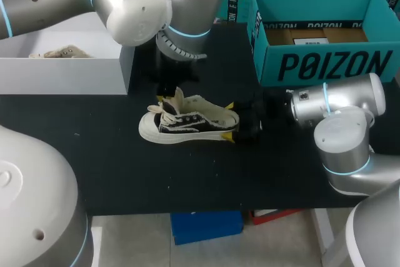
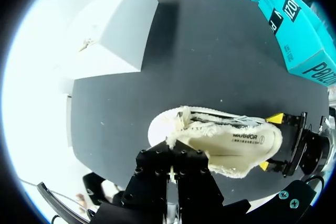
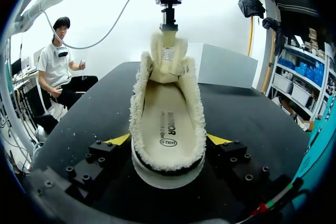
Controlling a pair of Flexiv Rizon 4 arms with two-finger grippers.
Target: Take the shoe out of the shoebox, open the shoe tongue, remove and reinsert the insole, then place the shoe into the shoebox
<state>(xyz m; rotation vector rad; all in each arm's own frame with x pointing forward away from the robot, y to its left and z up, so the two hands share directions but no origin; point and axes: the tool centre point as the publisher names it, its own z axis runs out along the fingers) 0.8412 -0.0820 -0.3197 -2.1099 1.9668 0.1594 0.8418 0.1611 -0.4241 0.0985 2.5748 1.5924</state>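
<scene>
The shoe was stood on its sole on the table, outside the shoebox. Its heel was clamped from both sides by the right gripper, apparently so that it could not slide. The tongue was pinched in the left gripper and held upright, clear of the opening, evidently so that the insole was laid bare for removal.

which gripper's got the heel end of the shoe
The right gripper: its yellow tips press both sides of the heel of the shoe. The left gripper pinches the tongue instead.
</scene>
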